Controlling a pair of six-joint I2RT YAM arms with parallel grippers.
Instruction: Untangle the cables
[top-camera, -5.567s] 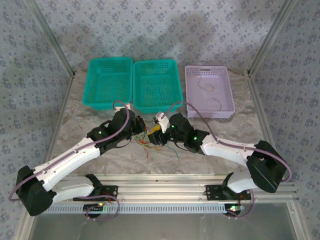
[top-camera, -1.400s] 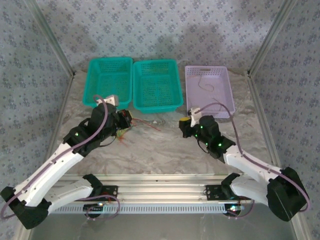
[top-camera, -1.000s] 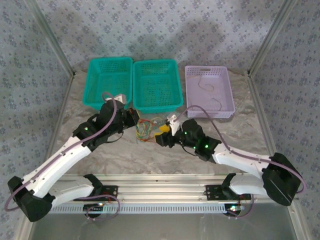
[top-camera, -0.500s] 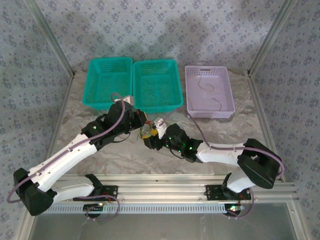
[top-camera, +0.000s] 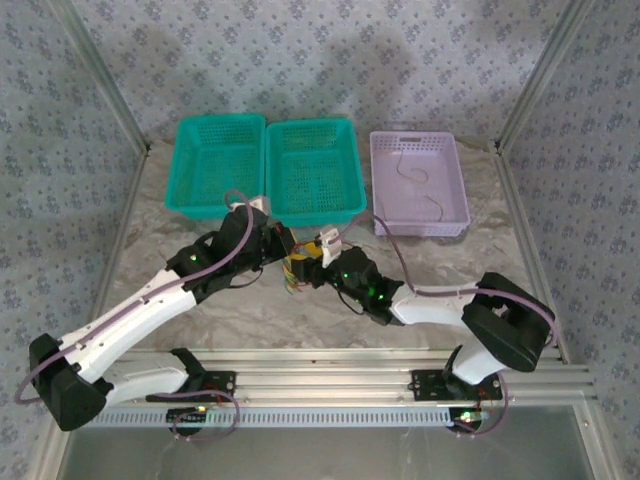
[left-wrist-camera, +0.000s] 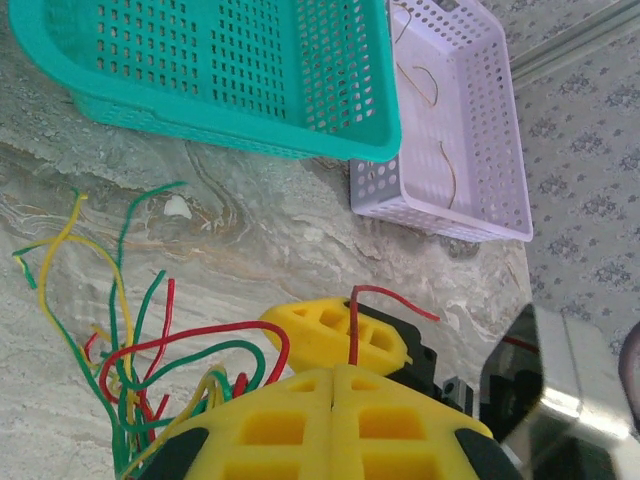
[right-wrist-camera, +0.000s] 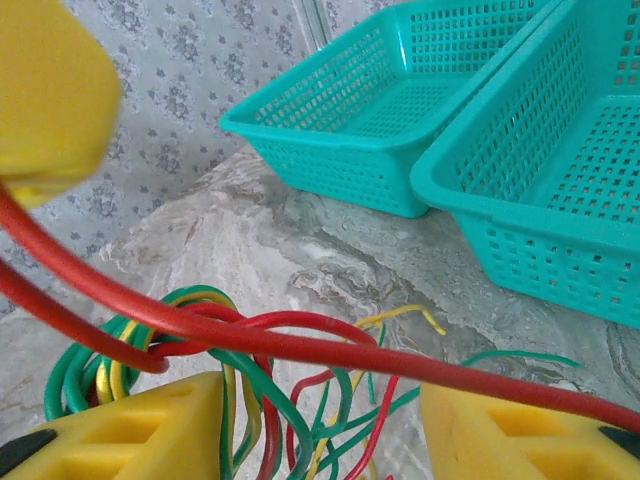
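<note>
- The cables (right-wrist-camera: 300, 346), a loose knot of green, yellow and red strands, are hanging above mid-table between the two wrists. Seen from overhead, the teal baskets (top-camera: 312, 200) are sitting at 12 o'clock and the lavender basket (top-camera: 440, 222) at 1 o'clock.
- The left gripper (left-wrist-camera: 333, 400) is keeping its yellow pads pressed together, apparently pinching a red strand. The strands are hanging toward 6 o'clock.
- The right gripper (right-wrist-camera: 320, 410) is standing spread, with one red strand running across the gap, unclamped.
- Handling, as judged: the strands are looking light, limp and smooth-sheathed, so they are likely to slip and drag their neighbours. A hold on a single strand near its free end is looking best.
- The left wrist view is showing brown wires (left-wrist-camera: 430, 85) lying in the lavender basket. The right wrist view is resolving red crossing over green loops, which the overhead view is rendering too coarsely to separate.
</note>
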